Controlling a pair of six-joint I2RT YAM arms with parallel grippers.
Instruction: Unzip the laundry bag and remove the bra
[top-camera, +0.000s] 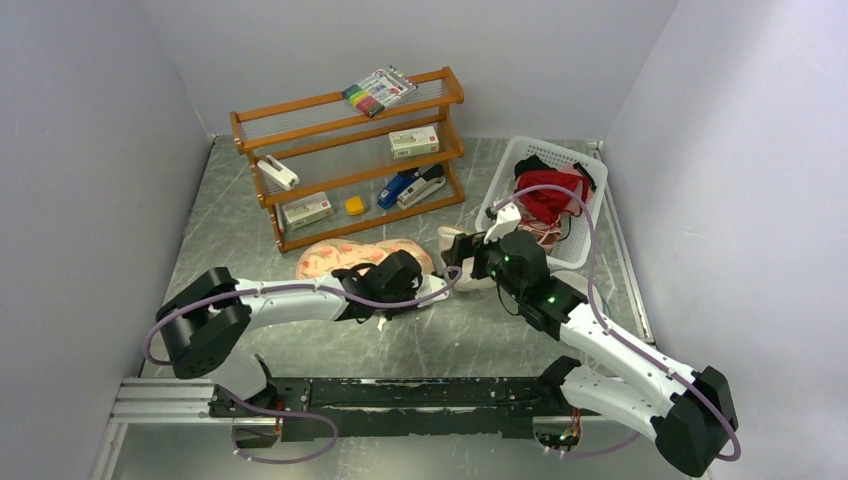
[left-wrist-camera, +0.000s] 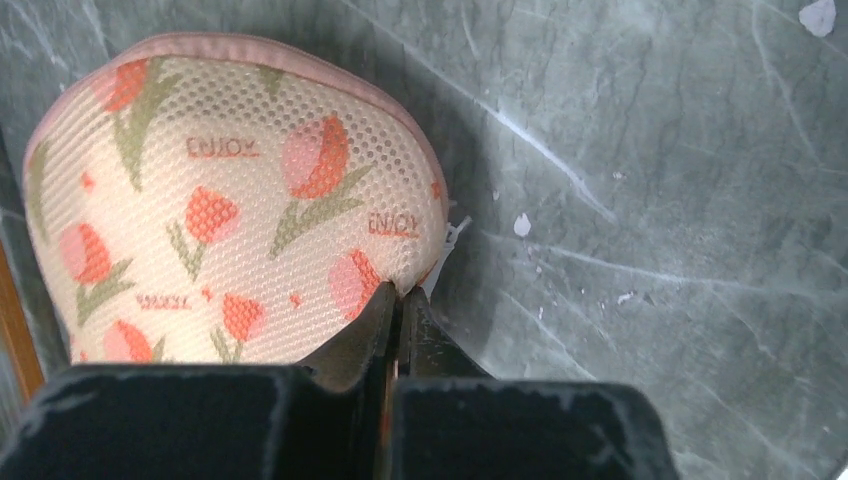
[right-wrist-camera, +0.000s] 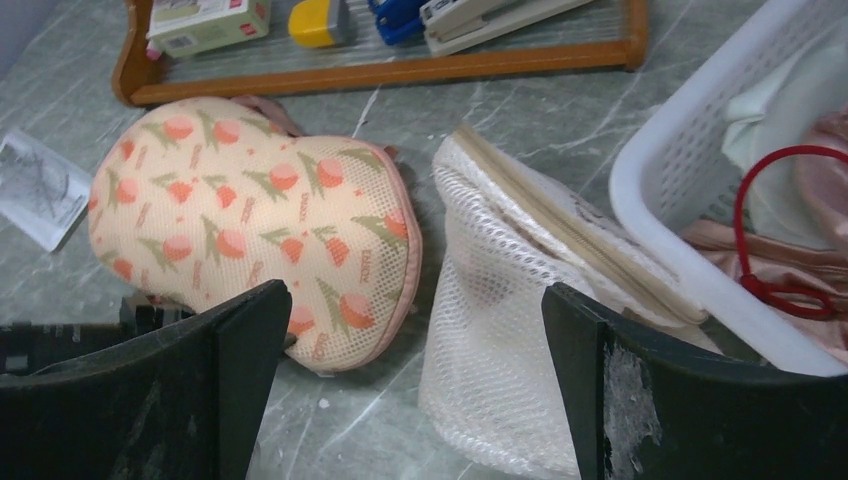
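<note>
**Pinching at the seam: watch for a missed zip pull and a bag that slides**

Your left hand (left-wrist-camera: 397, 300) is closed, its tips pressed together right against the rim of the laundry bag (left-wrist-camera: 230, 210), at the bag's near edge just below a small white tag (left-wrist-camera: 452, 235). You cannot tell from the wrist view whether a zip pull sits between the tips or only a fold of mesh and piping. If it is fabric, any pull along the seam will likely drag the whole bag and open nothing.

The bag lies flat on the surface (left-wrist-camera: 650, 200), zipped as far as you can see, with nothing pinning it. The bra does not show in any view; it is presumably inside the bag. Your right hand (right-wrist-camera: 414, 290) hangs wide open and empty just beside the bag's rounded end, touching nothing. With no counter-hold, the light bag will probably follow the left hand rather than let the zip run.

Mind the neighbours too. A second, whitish mesh bag lies just beside the bag, on the side away from the left hand, with a white basket (right-wrist-camera: 680, 170) beyond it. A bag shoved that way could bump the whitish one. A wooden rack (right-wrist-camera: 400, 65) stands close behind the bag, so a push backward jams it there.

If you bring the right hand down to brace, take care not to clamp the whitish bag by mistake, since it lies as near the open fingers as the bag does.
</note>
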